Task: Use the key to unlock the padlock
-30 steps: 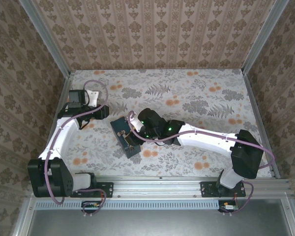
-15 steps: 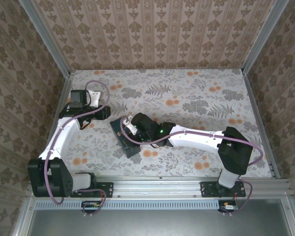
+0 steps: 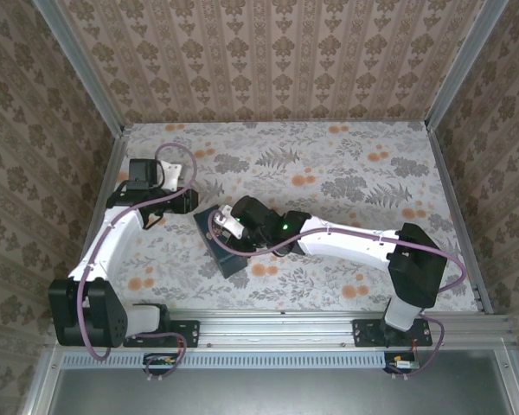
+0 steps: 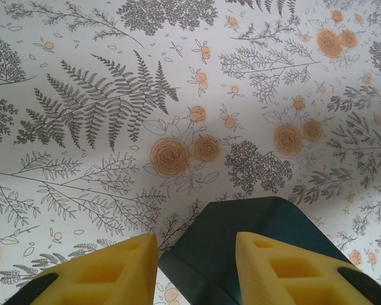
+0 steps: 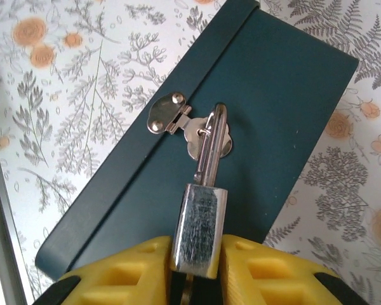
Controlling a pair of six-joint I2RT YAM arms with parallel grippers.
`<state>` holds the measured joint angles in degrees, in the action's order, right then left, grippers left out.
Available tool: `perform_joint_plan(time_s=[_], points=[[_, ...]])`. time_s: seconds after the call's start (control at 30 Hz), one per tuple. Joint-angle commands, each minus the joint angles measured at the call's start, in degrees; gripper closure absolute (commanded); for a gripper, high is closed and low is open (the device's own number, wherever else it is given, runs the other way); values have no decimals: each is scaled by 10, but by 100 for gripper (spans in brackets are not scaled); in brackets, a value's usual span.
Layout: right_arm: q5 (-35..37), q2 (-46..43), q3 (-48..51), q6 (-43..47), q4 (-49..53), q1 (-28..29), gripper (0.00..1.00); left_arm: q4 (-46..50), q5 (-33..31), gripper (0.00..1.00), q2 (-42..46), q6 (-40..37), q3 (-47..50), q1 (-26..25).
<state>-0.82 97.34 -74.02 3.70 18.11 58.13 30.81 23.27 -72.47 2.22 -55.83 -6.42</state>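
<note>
Padlock [image 5: 200, 232] steadied for its key: the silvery body sits squeezed between the yellow pads [image 5: 140, 267] of the right gripper [image 5: 199, 249], which is clamped on its two flanks, seemingly so the lock cannot swing or twist when a key is pushed in. Its keyhole end points back toward the wrist and is hidden between the fingers, and the key itself cannot be made out with any confidence. Just beyond the pads, the grey shackle [image 5: 211, 143] is closed and threaded through the shiny hasp [image 5: 168, 113] on the lid of the dark teal tin box [image 5: 292, 89], tethering the lock to the tin, so the grip has to be taken where the padlock lies, flat on the lid. The tin rests diagonally on the floral tablecloth [image 5: 82, 82]. Farther off, at the tin's far corner, the left gripper [image 4: 197, 244] hovers with its fingers apart and nothing between them, the corner just below. That position looks suited to bracing the box, though the unlocking has not begun.
</note>
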Motion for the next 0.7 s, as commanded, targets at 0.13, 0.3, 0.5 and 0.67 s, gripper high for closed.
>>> perform_joint_plan(time_s=[0.13,0.3,0.5,0.67], points=[[40,-3,-51,115,75,-2,74,12,3,63,5,15,9,-14],[61,8,-60,144,80,-2,74,18,-4,63,1,16,12,-15],[45,-33,-23,111,33,-4,64,19,-10,63,5,18,10,-9],[-20,-48,-27,83,41,-29,56,18,5,63,6,19,2,-11]])
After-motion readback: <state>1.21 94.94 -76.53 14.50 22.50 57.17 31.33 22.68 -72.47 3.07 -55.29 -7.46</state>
